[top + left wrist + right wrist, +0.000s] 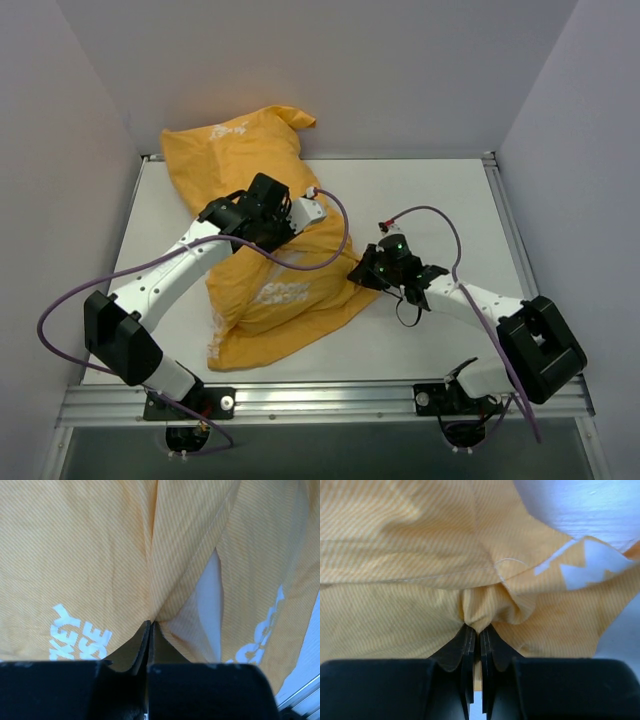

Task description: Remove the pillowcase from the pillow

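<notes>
The pillowcase [290, 310] lies limp and rumpled on the table [440, 200], extending from the 11 o'clock corner toward 6 o'clock. Left gripper [150, 625]: jaws closed, pinching a fold of orange fabric near the pillowcase's centre. Right gripper [479, 630]: jaws closed on a bunched fabric edge at the pillowcase's 4 o'clock side. A white sliver [210, 600] shows between folds beside the left gripper; whether it is pillow or table cannot be told.

Top cam looks down over the whole tabletop [430, 190]; both wrist cams sit right up against the same pillowcase [250, 165].
</notes>
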You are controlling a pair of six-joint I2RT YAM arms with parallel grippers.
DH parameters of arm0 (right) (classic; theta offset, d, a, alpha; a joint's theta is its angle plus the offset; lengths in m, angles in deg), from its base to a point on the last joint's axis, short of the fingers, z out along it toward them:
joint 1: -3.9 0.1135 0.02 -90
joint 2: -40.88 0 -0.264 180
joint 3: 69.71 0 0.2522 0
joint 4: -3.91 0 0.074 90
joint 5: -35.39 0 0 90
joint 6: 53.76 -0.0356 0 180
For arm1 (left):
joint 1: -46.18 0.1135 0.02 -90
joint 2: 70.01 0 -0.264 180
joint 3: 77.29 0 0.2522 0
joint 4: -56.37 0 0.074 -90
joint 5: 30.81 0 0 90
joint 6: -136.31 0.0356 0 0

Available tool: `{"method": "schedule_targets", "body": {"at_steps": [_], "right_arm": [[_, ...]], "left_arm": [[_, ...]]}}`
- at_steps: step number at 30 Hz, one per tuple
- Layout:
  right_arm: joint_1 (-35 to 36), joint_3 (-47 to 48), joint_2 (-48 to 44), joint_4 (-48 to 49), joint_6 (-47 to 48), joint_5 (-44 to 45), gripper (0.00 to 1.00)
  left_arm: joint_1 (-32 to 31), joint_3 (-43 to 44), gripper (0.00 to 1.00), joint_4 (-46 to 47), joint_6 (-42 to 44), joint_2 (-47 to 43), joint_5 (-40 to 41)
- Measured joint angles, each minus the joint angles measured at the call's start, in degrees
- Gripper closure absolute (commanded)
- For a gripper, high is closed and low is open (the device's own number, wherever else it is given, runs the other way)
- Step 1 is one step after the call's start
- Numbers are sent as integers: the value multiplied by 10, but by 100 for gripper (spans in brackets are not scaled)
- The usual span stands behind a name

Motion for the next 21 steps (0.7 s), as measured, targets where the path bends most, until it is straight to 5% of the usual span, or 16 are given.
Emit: {"method": "schedule_targets", "body": {"at_steps": [10,11,12,13,15,21], "right_arm": [[-218,144,30,-116,123,-4,98],[-229,178,52,-124,145,-2,90],[-234,211,72,-136,162,0,62],[-236,249,97,-148,176,5,45],[-239,324,144,-177,204,27,26],[-231,389,137,-261,228,129,16]], "left_arm": [[-3,69,98,47,-75,7,15],[-6,86,98,57,-88,11,14],[-13,102,98,69,-98,18,15],[-18,114,98,75,-106,25,16],[-28,141,98,90,-131,53,21],[-26,200,98,96,-185,161,41]]}}
